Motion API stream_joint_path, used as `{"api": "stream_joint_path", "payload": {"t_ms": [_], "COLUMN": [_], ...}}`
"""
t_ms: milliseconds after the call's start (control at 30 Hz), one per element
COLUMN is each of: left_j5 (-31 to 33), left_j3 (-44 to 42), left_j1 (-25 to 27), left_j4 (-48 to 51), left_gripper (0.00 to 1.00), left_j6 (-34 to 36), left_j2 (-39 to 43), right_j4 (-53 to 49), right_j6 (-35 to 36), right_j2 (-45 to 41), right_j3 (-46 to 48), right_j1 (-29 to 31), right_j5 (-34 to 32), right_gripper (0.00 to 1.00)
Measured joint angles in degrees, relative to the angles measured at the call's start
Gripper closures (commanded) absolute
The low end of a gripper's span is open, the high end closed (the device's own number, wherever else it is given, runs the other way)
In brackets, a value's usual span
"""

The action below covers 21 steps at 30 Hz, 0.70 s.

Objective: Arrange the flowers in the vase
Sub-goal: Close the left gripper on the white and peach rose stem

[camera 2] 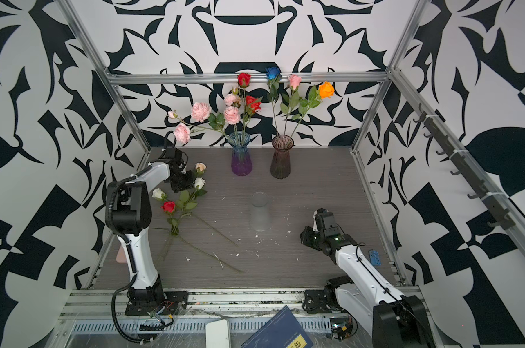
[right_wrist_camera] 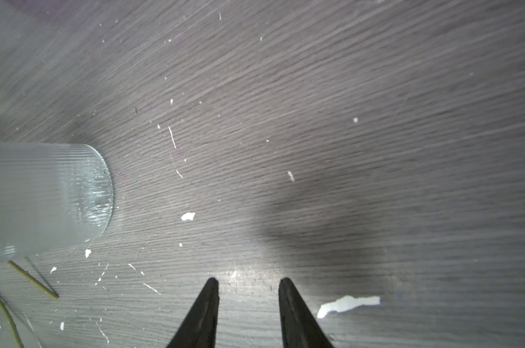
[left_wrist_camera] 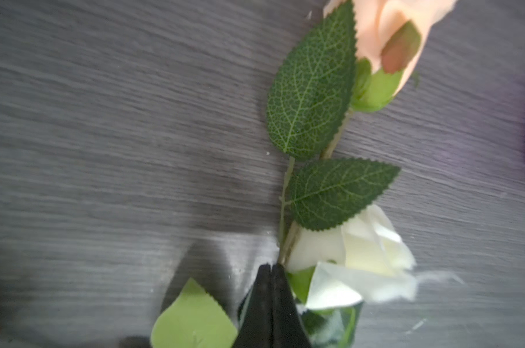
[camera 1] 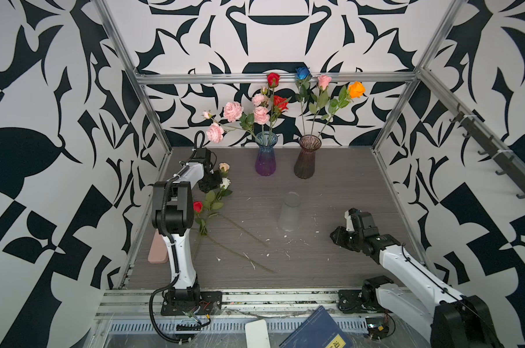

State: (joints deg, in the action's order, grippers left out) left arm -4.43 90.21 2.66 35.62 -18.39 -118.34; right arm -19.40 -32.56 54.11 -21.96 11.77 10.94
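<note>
The left end effector (left_wrist_camera: 271, 268) had its jaws pressed together at the stem (left_wrist_camera: 336, 135) of the peach rose (left_wrist_camera: 406, 30), with the white rose (left_wrist_camera: 360, 250) just beside them. Whether it gripped the stem was unclear. The right end effector (right_wrist_camera: 248, 283) stood partly open and empty near the clear vase (right_wrist_camera: 44, 199).

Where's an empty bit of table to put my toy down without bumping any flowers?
Bare table: between the clear vase and the right rail, beyond the right gripper; also the front middle strip. Crowded: the left side, with loose flowers and the left arm.
</note>
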Motion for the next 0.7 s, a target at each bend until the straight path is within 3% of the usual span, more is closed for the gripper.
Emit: {"api": "stream_joint_path", "payload": {"t_ms": [300,367,467,567,700], "left_j5": [-0.2,-0.46,-1.18,-1.55,-1.81], "left_j3": [3.58,3.08,1.09,-0.37,-1.53], "left_j1": [0.0,0.0,0.0,0.0,0.0], "left_j4": [-0.66,-0.9,-0.74,-0.68,-0.63], "left_gripper": [1.0,0.78,0.67,0.67,0.74], "left_j6": [-0.59,-0.59,-0.66,-0.35,-0.07], "left_j2": [8.9,9.01,8.24,6.54,4.5], "right_j4": [0.0,0.0,0.0,0.0,0.0], "right_j6": [0.0,0.0,0.0,0.0,0.0], "right_j2": [0.0,-0.02,-0.02,-0.02,-0.02], "right_j3": [0.0,0.0,0.0,0.0,0.0], "right_j1": [0.0,0.07,0.13,0.26,0.33], "right_j5": [0.0,0.0,0.0,0.0,0.0], "right_gripper": [0.63,0.63,0.63,0.63,0.63]}}
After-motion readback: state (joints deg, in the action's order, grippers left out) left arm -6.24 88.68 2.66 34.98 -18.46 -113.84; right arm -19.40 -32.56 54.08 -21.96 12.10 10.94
